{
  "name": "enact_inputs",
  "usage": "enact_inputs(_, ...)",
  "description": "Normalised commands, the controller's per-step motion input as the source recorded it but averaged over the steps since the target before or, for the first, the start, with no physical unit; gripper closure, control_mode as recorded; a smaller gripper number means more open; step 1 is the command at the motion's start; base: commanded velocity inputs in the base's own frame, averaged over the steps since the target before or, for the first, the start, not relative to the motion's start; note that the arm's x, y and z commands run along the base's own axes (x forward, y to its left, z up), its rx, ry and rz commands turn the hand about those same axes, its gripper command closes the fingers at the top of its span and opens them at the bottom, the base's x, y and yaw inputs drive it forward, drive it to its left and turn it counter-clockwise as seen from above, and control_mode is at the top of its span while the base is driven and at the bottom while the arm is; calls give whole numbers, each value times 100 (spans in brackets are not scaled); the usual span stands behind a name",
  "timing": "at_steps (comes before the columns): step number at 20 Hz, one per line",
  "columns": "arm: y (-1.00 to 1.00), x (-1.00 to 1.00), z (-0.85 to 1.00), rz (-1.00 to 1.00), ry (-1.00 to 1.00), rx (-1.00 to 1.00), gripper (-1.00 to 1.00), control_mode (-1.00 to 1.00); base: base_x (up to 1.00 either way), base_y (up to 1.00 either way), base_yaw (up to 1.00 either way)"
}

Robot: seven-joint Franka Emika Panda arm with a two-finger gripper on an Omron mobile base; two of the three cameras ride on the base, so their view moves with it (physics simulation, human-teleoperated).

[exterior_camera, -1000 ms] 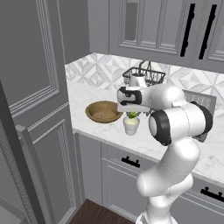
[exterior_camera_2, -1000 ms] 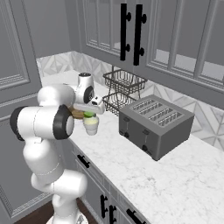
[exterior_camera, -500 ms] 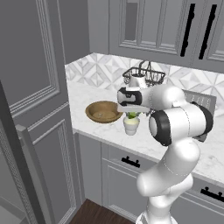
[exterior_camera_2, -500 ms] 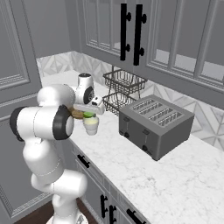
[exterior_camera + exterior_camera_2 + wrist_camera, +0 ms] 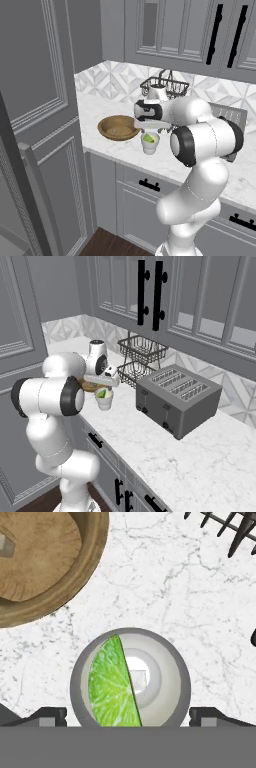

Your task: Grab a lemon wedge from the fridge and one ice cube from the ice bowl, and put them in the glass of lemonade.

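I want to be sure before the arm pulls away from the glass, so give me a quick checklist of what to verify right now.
1. Gripper open, nothing between the fingertips: ok.
2. Lemon wedge inside the glass of lemonade: ok, it rests against one side.
3. Ice cube in the glass: cannot tell; a small pale square shows at the centre.
4. Glass upright on the counter: ok.
5. Glass apart from the ice bowl: ok, marble shows between them.
6. Wire basket clear of the hand: ok.
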Motion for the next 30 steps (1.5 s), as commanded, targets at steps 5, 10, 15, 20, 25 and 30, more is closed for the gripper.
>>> enact_inputs(5,0,-3,3,0,0,1,-100,-100,0,0,0)
enact_inputs(10,-7,-34,20,0,-3,9,-100,-100,0,0,0)
enact_inputs(15,-18,-49,22,0,-10,12,-100,-100,0,0,0)
enact_inputs(20,-15,-71,4,0,-14,7,-100,-100,0,0,0)
enact_inputs(25,0,-88,2,3,-6,1,-100,-100,0,0,0)
enact_inputs(30,12,-74,3,6,-5,0,-100,-100,0,0,0)
